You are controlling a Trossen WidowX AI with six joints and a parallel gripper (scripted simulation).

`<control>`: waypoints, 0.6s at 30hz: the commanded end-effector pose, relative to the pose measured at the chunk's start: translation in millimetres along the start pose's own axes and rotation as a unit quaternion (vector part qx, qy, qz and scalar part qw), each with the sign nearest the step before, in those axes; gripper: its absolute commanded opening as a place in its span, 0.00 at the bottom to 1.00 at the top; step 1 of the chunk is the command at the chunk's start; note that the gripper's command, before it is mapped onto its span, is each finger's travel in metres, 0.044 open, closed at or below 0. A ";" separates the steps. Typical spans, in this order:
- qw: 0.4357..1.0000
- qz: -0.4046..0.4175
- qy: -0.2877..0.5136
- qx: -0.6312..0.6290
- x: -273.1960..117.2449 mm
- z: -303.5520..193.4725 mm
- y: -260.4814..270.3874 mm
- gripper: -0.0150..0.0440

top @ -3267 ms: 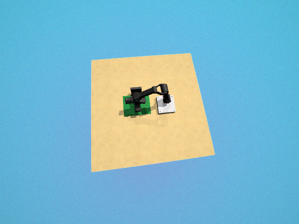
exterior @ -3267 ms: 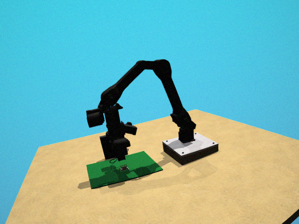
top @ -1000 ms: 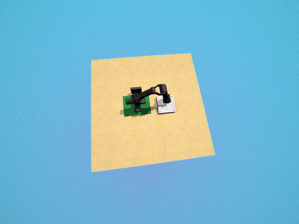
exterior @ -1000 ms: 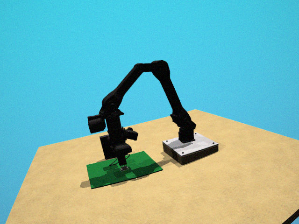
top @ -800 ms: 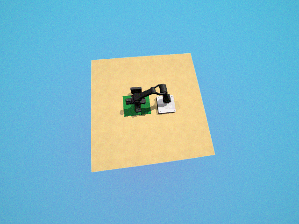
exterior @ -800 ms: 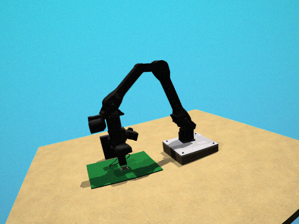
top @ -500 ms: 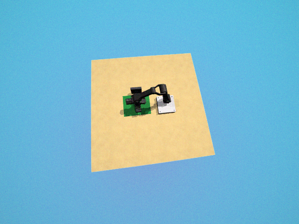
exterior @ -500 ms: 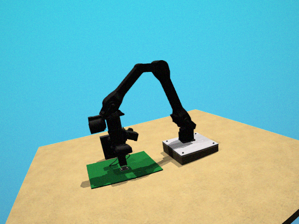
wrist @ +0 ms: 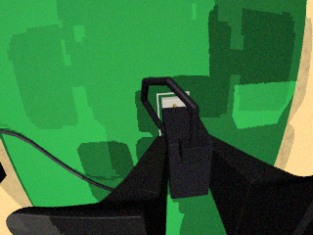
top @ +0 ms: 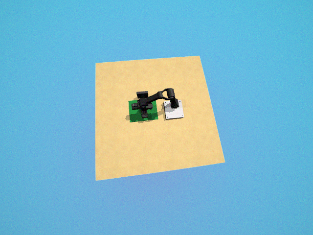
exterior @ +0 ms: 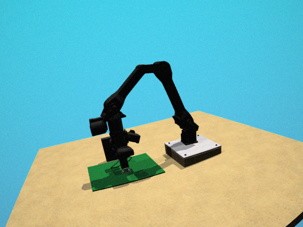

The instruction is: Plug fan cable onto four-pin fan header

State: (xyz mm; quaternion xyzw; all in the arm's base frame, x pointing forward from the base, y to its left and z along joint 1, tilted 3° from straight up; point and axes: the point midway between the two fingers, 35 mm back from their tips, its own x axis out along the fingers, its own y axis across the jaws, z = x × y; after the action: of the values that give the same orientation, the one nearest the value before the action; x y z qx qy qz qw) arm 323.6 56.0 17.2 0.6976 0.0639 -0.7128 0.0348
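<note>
The green board (top: 132,118) (exterior: 147,158) (wrist: 108,49) lies flat on the table. My gripper (exterior: 124,166) (wrist: 189,147) points down over it and is shut on the black fan plug (wrist: 176,122). The plug stands at the white fan header (exterior: 126,170) (wrist: 171,102), covering most of it. A strip of the header and one gold pin show past the plug's far edge in the wrist view. How deep the plug sits cannot be told. The black cable (wrist: 54,159) loops above the plug, and a length runs off left. The fingers hide part of the plug.
The arm's white-topped base (top: 174,113) (exterior: 203,147) stands beside the board. A black block (top: 142,94) shows behind the board's far edge in the top view. The tan table (top: 151,146) (exterior: 195,195) extends around both.
</note>
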 end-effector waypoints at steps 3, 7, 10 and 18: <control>1.000 0.001 0.000 0.000 3.1 0.0 0.3 0.25; 1.000 0.001 0.000 0.000 5.9 0.0 0.3 0.25; 1.000 0.001 0.000 0.000 7.9 0.0 0.3 0.25; 1.000 0.001 0.000 0.000 12.8 0.0 0.3 0.25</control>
State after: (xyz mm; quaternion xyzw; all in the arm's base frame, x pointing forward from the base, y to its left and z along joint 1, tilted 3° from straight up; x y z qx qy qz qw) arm 324.3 56.1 7.9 0.6984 0.0636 -0.7120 0.0360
